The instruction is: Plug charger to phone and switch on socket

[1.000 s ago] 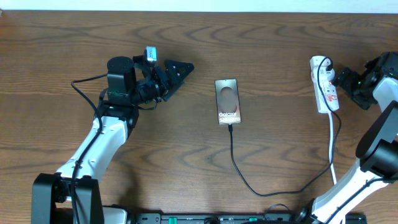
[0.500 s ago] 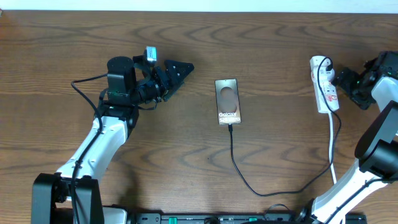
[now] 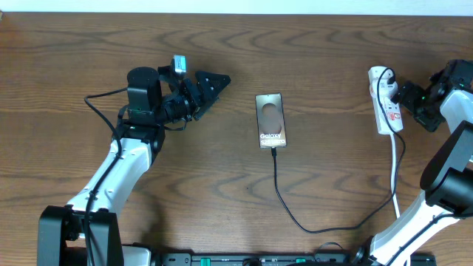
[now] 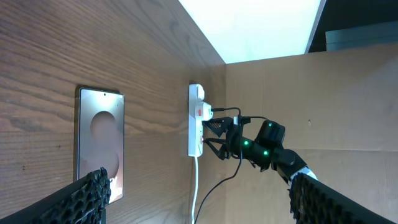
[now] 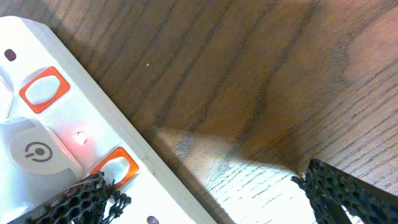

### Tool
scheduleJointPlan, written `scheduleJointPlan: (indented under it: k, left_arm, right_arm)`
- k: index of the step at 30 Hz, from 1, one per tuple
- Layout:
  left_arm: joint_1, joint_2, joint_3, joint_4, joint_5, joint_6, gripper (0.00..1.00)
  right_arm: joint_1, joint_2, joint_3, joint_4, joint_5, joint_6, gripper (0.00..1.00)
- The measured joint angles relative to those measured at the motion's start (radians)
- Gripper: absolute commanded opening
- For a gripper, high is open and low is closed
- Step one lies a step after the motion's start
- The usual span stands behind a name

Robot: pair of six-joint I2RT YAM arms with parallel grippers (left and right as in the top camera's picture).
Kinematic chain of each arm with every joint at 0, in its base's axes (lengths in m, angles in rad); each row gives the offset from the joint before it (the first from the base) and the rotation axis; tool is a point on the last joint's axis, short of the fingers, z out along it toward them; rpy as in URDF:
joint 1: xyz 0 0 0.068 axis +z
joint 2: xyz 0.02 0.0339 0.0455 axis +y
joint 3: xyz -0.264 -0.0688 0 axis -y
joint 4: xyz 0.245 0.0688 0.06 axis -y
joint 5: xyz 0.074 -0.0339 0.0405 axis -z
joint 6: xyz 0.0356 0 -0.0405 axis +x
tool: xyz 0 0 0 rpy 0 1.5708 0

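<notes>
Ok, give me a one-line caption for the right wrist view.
Open right gripper at the edge of the white power strip, red light lit between two orange-rimmed buttons.

We count one phone at centre frame, one charger below it, one socket at right, and two grippers: left gripper, right gripper.

Left fingers spread wide, right fingers too (neither gripping).

A dark wooden table with wavy grain fills the overhead view. A white surface runs along its far edge. In the left wrist view, a plain brown panel shows beside the table.
</notes>
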Motion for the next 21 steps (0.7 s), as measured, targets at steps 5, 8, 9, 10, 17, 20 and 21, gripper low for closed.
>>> scheduleJointPlan:
  k: [5,8,9,10,17,20,21]
  left_arm:
    - [0.000,0.000,0.000,0.000,0.000,0.000,0.93]
    - [0.000,0.000,0.000,0.000,0.000,0.000,0.93]
    - [0.000,0.000,0.000,0.000,0.000,0.000,0.94]
    - [0.000,0.000,0.000,0.000,0.000,0.000,0.93]
    - [0.000,0.000,0.000,0.000,0.000,0.000,0.93]
    - [0.000,0.000,0.000,0.000,0.000,0.000,0.93]
    - [0.000,0.000,0.000,0.000,0.000,0.000,0.93]
  right_arm:
    - [0.007,-0.003,0.023,-0.080,-0.003,-0.021,0.99]
    - [0.007,-0.006,0.048,-0.157,0.013,-0.045,0.99]
    - [0.005,-0.009,0.054,-0.171,0.018,-0.052,0.99]
    - [-0.002,-0.021,0.063,-0.191,0.028,-0.061,0.99]
    - [-0.008,-0.153,0.084,-0.226,0.042,-0.078,0.99]
    - [-0.008,-0.171,0.095,-0.224,0.042,-0.082,0.99]
    - [-0.008,-0.170,0.095,-0.225,0.043,-0.082,0.99]
